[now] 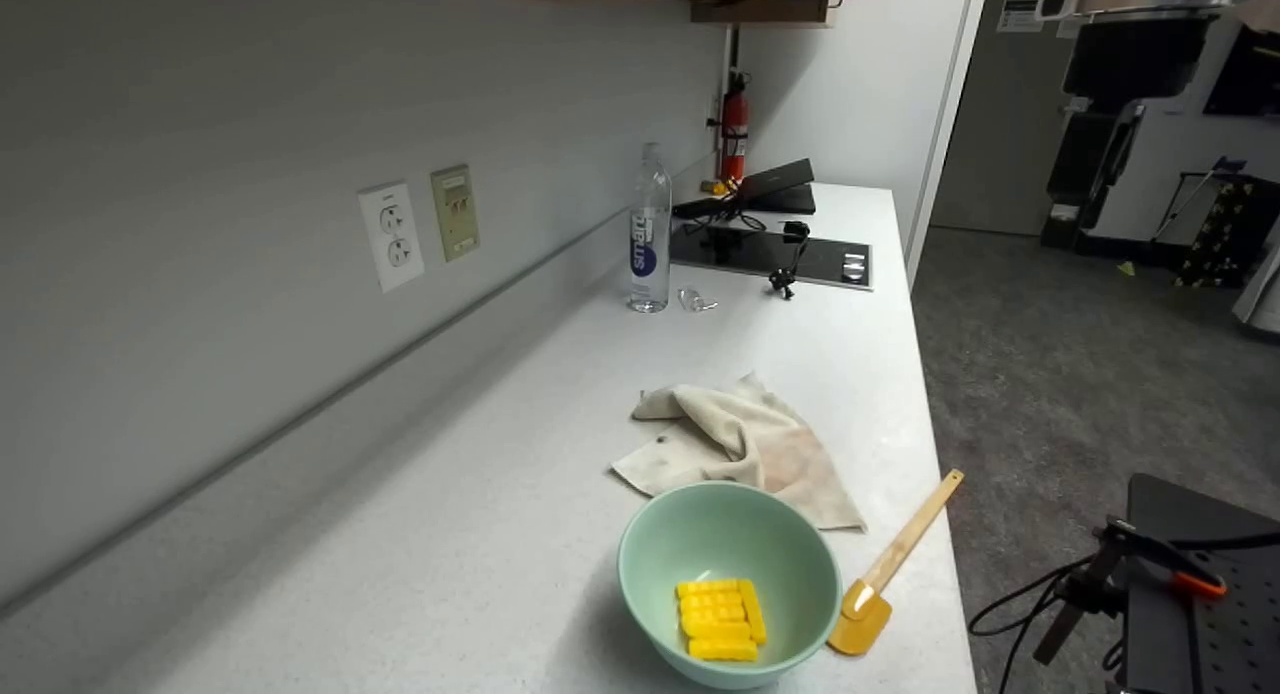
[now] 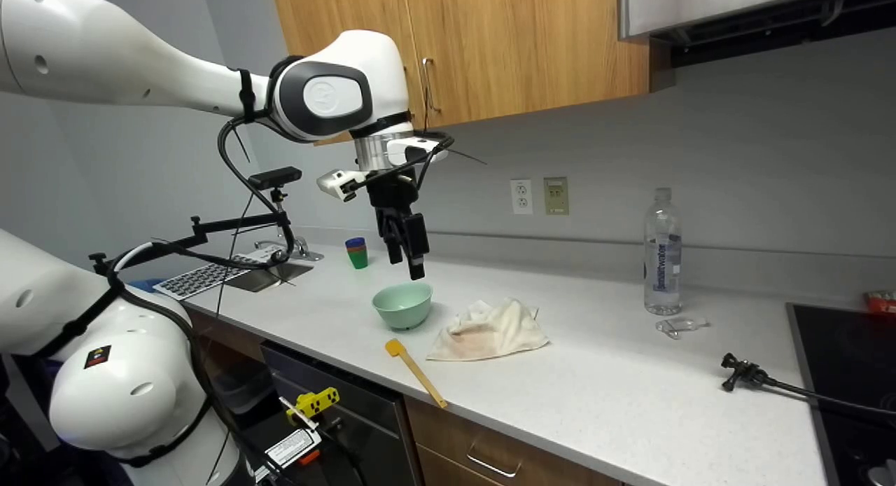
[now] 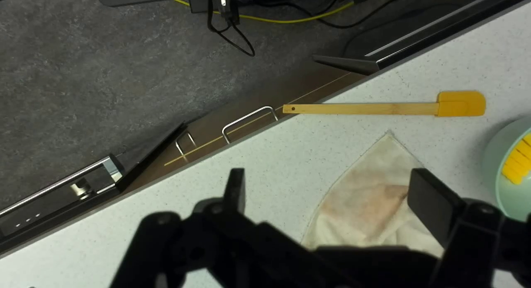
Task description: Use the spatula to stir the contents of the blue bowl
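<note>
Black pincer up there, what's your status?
Pincer open, empty. Orange spatula, wooden handle jutting off white counter, beside round green bowl of yellow blocks. Crumpled beige cloth nearby, not touching spatula.

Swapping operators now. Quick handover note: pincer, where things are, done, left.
Pincer: open, empty, above the counter.
Spatula: lying on the counter beside the green bowl, not touching it; handle pokes past the counter's edge.
Green bowl: upright, yellow blocks inside.
Done: nothing that shows; spatula not yet gripped.
Left: grip spatula, lower it into the green bowl, stir.
</note>
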